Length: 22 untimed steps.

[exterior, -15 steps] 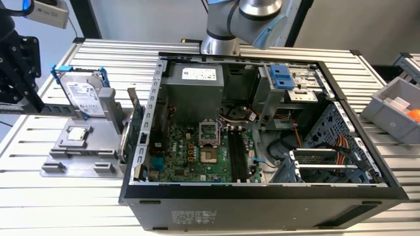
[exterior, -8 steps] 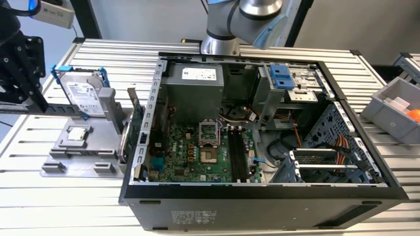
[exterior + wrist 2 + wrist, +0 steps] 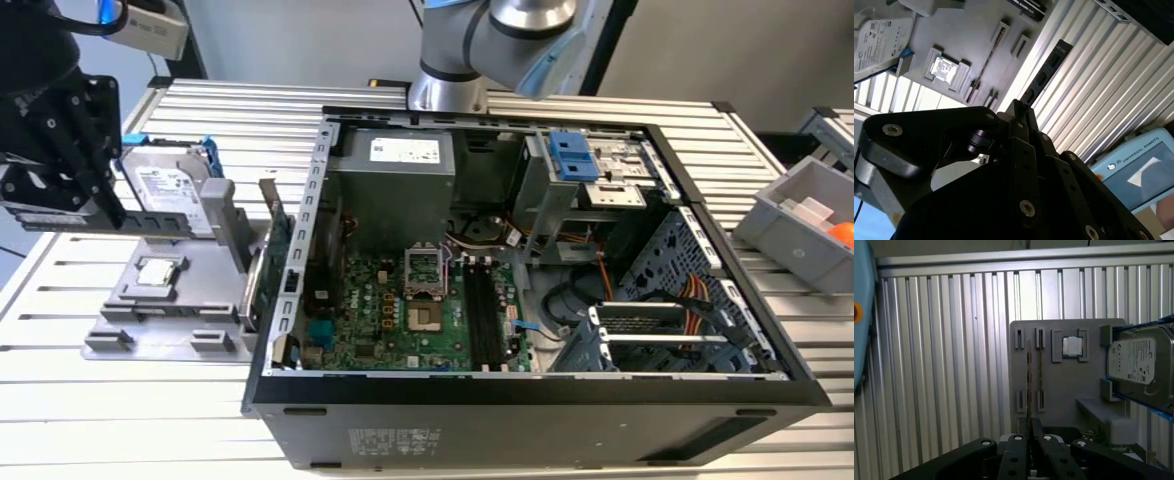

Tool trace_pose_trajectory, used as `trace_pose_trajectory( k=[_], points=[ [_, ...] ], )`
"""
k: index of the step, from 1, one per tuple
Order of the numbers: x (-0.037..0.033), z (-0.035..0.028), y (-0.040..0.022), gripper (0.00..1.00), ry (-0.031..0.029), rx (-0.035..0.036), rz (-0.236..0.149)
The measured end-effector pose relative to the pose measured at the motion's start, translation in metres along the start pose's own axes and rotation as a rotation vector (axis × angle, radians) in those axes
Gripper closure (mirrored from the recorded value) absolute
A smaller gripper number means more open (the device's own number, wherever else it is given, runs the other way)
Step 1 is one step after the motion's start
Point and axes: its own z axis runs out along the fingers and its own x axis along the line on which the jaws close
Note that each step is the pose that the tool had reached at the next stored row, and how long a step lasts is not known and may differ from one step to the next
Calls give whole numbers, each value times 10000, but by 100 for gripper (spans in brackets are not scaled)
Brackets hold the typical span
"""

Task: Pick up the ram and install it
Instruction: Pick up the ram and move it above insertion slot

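Clamping the ram (image 3: 1046, 70) by its flat faces, the closed gripper (image 3: 1019, 107) holds it clear above the grey holder's (image 3: 1064, 390) slotted edge, apparently leaving a long edge free for seating.

In both wrist views the black tool (image 3: 1030, 424) (image 3: 1019, 107) had its two slim fingers (image 3: 1018, 442) pressed close together. They pinched the thin edge of the ram (image 3: 1046, 70), which stuck straight out past the fingertips. Behind the fingertips, bolted linkage bars fanned out to the tool's wide black body. In the exterior view a silver-and-blue arm joint (image 3: 514, 25) stood well apart from the tool.
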Motion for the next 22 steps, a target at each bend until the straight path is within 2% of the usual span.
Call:
trace_pose_trajectory(
  k=[22],
  points=[
    [-25, -1, -426, 100, -1, 1, 0]
  ],
)
